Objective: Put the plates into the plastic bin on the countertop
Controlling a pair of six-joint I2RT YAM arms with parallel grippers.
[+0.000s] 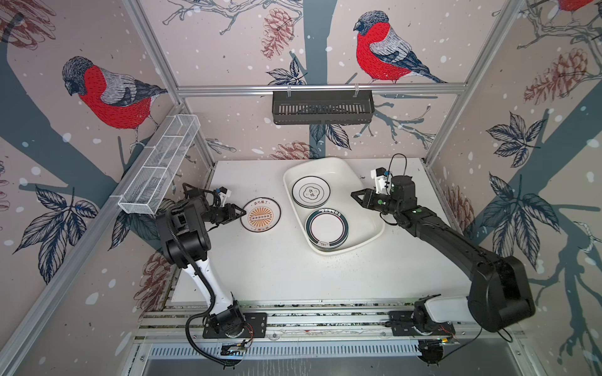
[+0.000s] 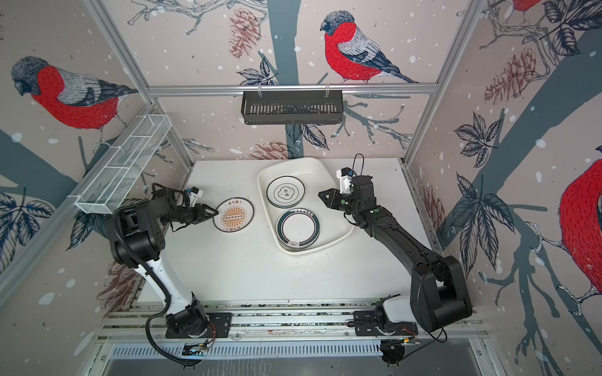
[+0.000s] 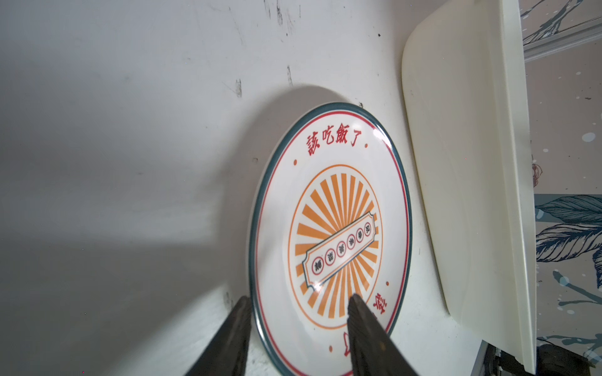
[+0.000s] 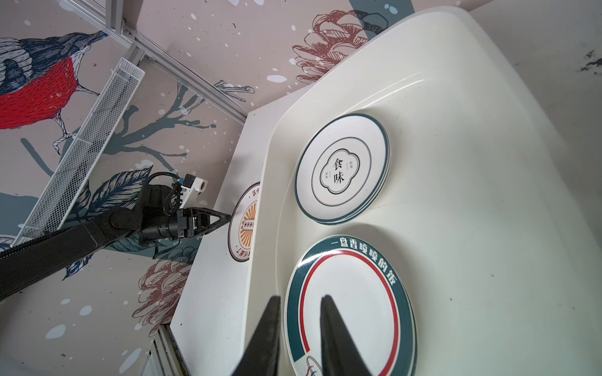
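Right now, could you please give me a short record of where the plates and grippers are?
outside bin: sunburst plate, flat on countertop
inside plastic bin: emblem plate, banded plate
left gripper: open, fingers straddling sunburst plate's rim
right gripper: slightly open, empty, over plastic bin

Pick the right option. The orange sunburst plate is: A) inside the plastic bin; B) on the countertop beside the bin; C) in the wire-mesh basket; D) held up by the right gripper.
B: the sunburst plate lies flat on the countertop, outside the plastic bin, left gripper at its rim.
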